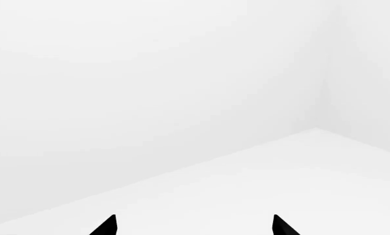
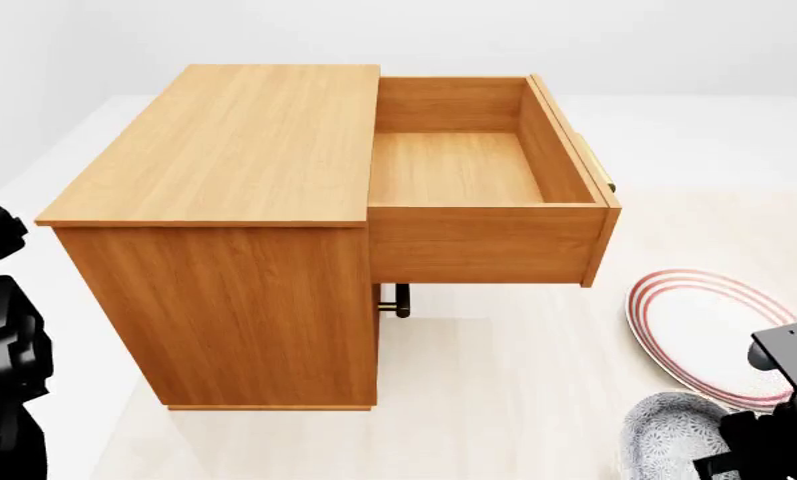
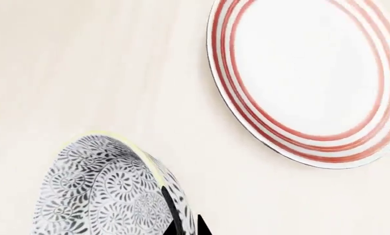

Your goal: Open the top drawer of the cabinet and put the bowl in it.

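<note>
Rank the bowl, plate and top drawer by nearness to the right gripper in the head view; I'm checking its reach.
1. bowl, at the right gripper, bottom right.
2. plate, just behind the bowl.
3. top drawer, pulled open, farther back toward the middle.

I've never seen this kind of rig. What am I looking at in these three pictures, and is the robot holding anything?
It is a simulated two-armed robot. The head view looks down at a wooden cabinet with its top drawer pulled out and empty. Beside it lie a red-ringed plate and a patterned bowl. The other two pictures come from cameras near each gripper. The left gripper faces only white wall and floor, its fingers apart, holding nothing. The right gripper has its tips at the bowl's rim, apparently gripping it; the plate lies apart.
</note>
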Controlling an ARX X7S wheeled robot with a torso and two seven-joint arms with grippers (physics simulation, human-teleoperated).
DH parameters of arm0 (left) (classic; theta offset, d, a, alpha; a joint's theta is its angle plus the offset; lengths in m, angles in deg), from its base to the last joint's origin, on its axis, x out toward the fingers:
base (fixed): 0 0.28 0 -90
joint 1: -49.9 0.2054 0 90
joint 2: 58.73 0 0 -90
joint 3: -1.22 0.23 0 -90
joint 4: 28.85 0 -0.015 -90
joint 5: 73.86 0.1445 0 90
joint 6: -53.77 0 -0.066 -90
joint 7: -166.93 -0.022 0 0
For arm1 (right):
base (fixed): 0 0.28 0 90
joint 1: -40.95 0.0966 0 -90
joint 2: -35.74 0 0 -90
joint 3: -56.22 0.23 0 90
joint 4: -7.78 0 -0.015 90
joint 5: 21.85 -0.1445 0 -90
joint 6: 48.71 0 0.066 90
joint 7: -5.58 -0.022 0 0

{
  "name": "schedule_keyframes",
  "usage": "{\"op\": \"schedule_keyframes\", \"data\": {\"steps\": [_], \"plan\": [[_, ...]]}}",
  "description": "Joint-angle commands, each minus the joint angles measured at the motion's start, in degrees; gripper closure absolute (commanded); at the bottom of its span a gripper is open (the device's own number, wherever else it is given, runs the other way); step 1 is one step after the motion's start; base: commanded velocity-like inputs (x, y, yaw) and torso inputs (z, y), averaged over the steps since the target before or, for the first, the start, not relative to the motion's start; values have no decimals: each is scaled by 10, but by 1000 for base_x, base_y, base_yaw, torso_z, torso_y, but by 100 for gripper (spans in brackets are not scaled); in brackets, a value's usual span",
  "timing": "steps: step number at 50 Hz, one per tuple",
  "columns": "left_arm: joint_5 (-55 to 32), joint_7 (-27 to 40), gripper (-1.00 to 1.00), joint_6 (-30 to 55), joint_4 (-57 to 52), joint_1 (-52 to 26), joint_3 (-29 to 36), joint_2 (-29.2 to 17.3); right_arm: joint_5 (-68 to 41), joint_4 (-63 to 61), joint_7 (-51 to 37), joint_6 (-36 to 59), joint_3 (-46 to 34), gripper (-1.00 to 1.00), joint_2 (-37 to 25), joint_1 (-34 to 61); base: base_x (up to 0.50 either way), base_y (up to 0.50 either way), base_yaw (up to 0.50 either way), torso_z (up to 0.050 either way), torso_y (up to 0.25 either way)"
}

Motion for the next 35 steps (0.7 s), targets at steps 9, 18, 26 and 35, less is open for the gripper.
{"op": "schedule_keyframes", "data": {"steps": [9,18,26,35], "plan": [[0,0,-100,0,0,1,-3,0,-88,-68,-110,60,77,100,-50,105,0,0,0,0,0],[-1,-1,-100,0,0,2,-7,-2,-44,-11,-197,196,49,100,8,317,0,0,0,0,0],[-1,-4,-100,2,0,-1,-11,-5,72,67,-213,232,-31,100,87,515,0,0,0,0,0],[-1,-6,-100,2,0,0,-16,-6,216,152,-164,172,-160,100,201,681,0,0,0,0,0]]}}
